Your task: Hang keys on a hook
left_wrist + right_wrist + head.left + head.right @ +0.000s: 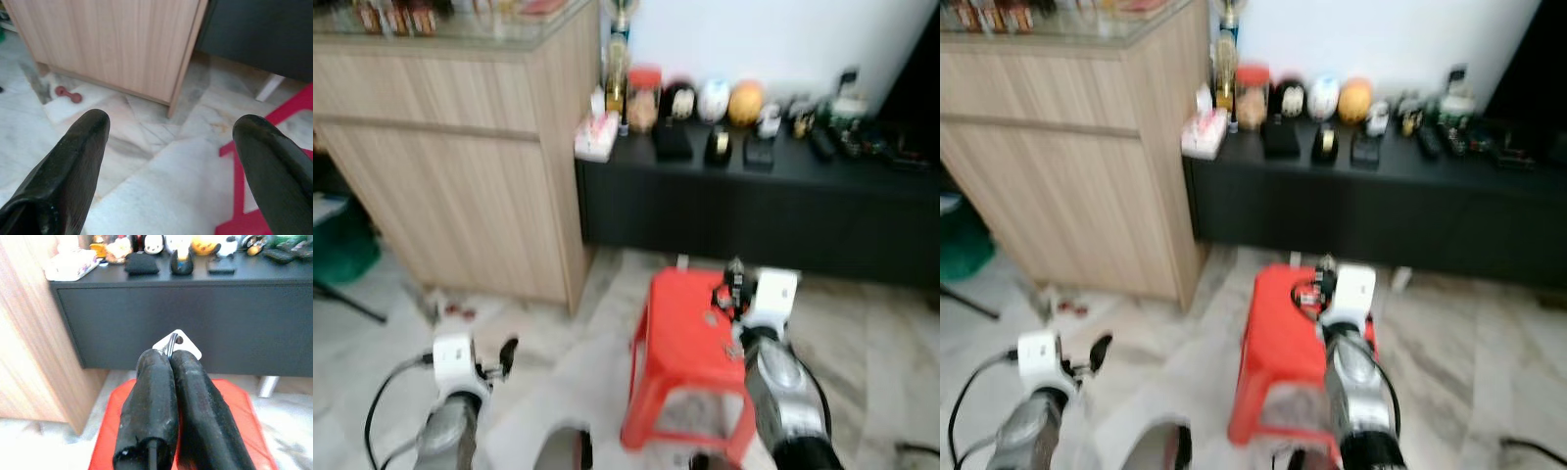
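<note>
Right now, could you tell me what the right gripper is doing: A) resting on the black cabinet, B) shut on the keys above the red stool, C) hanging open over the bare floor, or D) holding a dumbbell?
B: the right gripper has its fingers pressed together on the keys, with the red stool beneath it.

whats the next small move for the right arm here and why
Probably lift the right gripper clear of the red stool. Its fingers are shut on what looks like a key ring with a white tag, held above the stool top, and no hook can be made out. The left gripper is open over the floor.
</note>
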Controlling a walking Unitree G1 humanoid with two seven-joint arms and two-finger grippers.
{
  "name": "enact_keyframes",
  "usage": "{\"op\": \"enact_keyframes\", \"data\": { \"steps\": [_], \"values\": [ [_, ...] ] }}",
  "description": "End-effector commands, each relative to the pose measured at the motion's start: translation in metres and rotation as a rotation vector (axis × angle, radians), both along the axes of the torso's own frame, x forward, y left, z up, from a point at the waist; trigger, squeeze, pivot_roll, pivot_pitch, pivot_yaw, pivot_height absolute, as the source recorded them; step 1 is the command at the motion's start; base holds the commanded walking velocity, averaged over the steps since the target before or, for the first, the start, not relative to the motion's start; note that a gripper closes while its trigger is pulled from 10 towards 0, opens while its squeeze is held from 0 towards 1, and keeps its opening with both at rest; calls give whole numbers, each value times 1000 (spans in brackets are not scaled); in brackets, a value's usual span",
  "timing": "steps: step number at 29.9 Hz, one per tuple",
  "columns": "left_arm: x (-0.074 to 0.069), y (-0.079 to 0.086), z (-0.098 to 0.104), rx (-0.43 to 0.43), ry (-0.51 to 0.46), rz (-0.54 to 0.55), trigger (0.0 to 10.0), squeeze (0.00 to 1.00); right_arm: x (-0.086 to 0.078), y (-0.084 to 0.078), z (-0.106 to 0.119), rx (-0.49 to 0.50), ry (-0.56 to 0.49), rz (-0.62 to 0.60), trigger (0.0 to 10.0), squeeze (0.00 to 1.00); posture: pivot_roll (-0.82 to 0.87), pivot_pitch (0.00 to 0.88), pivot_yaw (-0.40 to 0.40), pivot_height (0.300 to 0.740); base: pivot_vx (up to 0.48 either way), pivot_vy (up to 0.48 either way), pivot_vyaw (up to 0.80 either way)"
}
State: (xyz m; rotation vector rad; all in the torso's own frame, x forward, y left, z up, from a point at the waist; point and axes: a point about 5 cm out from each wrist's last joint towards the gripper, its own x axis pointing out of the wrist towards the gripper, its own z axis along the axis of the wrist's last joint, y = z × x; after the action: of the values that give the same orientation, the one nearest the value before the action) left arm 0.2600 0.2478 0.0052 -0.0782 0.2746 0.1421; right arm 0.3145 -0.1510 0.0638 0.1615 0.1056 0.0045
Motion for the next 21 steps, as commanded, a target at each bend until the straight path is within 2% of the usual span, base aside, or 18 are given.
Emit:
{"op": "enact_keyframes", "data": {
  "steps": [1,7,21],
  "values": [
    [2,0,2,24,-2,-15,10000,0,5,1,9,3,-33,0,10000,0,129,0,-59,642,0,0,0],
    [-1,0,-1,23,9,-11,10000,0,7,-1,13,4,-47,-9,10000,0,130,0,-62,642,0,0,0],
    [4,0,4,27,-25,-17,10000,0,7,-1,13,18,-48,-17,10000,0,139,0,-62,740,0,0,0]
  ]
}}
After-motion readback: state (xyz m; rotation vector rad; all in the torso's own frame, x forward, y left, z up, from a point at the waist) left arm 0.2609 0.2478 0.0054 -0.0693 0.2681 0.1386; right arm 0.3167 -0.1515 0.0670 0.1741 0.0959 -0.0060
